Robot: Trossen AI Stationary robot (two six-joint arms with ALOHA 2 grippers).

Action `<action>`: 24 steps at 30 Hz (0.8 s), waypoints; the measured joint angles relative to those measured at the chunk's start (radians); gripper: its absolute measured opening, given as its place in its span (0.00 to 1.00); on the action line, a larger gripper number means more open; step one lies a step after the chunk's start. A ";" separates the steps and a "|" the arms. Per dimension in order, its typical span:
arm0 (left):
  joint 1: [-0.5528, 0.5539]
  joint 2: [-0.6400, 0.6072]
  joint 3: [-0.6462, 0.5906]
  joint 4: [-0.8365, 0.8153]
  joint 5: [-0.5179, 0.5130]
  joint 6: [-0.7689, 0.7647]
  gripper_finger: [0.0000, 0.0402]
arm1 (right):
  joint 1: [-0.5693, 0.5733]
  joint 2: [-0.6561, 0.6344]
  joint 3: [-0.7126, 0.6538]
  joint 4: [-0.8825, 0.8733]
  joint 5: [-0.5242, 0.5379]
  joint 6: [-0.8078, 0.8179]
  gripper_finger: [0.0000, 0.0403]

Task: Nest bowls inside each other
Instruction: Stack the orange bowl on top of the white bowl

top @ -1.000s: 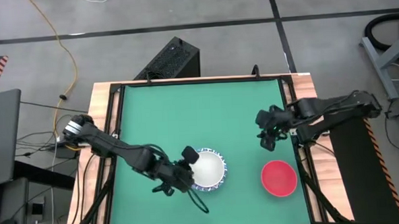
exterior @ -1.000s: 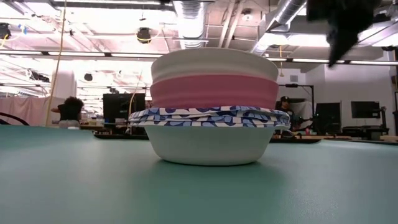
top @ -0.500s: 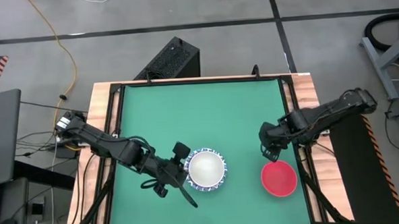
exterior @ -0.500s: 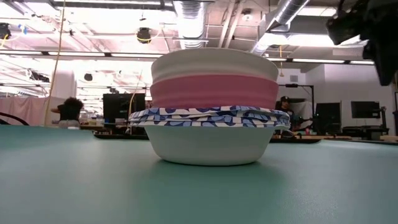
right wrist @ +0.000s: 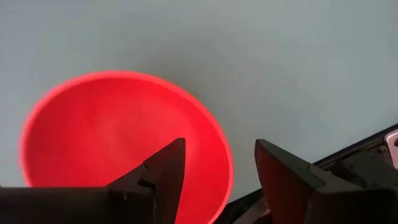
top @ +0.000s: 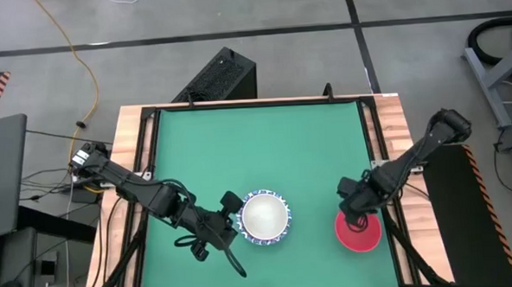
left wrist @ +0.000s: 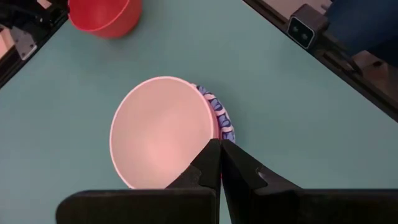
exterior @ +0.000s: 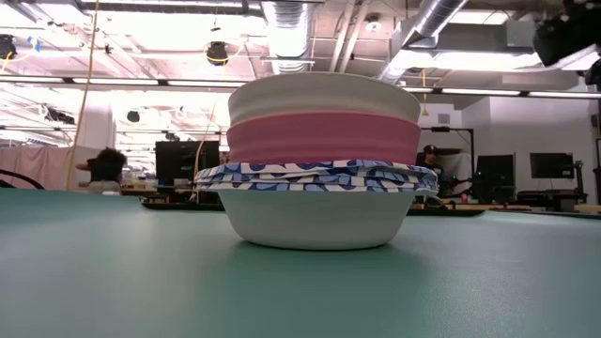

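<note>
A stack of nested bowls [top: 265, 217] stands near the table's front middle. In the low view the stack [exterior: 322, 160] shows a white bowl at the bottom, blue patterned rims, a pink bowl and a cream-white bowl on top. My left gripper [top: 235, 227] is shut just left of the stack and touches nothing; its tips [left wrist: 219, 144] show over the stack's edge. A red bowl [top: 358, 230] sits alone at the front right. My right gripper [right wrist: 221, 142] hangs open above it, pointing down, one finger over the red bowl's inside and one outside its rim [right wrist: 227, 163].
The green mat [top: 265, 143] lies bare behind the bowls. A black frame rail [top: 382, 155] and the wooden table edge run close to the right of the red bowl. In the low view, part of the right arm [exterior: 568, 38] shows at the upper right.
My right gripper has swung toward the table's near edge and come down over the red bowl, turning as it went; it stays open. My left gripper has drawn back from the stack toward the left and risen a little, still shut. The stack has not moved.
</note>
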 joint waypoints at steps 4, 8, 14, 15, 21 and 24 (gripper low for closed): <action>-0.002 0.000 0.000 0.000 0.000 -0.005 0.00 | 0.017 0.067 -0.001 -0.009 -0.002 -0.027 0.54; -0.001 0.000 0.000 0.000 0.000 -0.020 0.00 | 0.009 0.104 -0.001 -0.009 -0.006 -0.073 0.54; -0.001 0.000 0.000 -0.002 0.002 -0.037 0.00 | -0.017 0.117 -0.004 -0.019 -0.003 -0.126 0.54; -0.001 0.000 0.000 -0.002 0.003 -0.039 0.00 | -0.025 0.117 -0.007 -0.021 -0.003 -0.132 0.54; -0.005 0.000 0.000 -0.013 0.027 -0.052 0.00 | -0.057 0.114 -0.067 0.011 -0.028 -0.176 0.54; -0.009 0.000 0.000 -0.015 0.027 -0.053 0.00 | -0.074 0.114 -0.106 0.063 -0.063 -0.193 0.54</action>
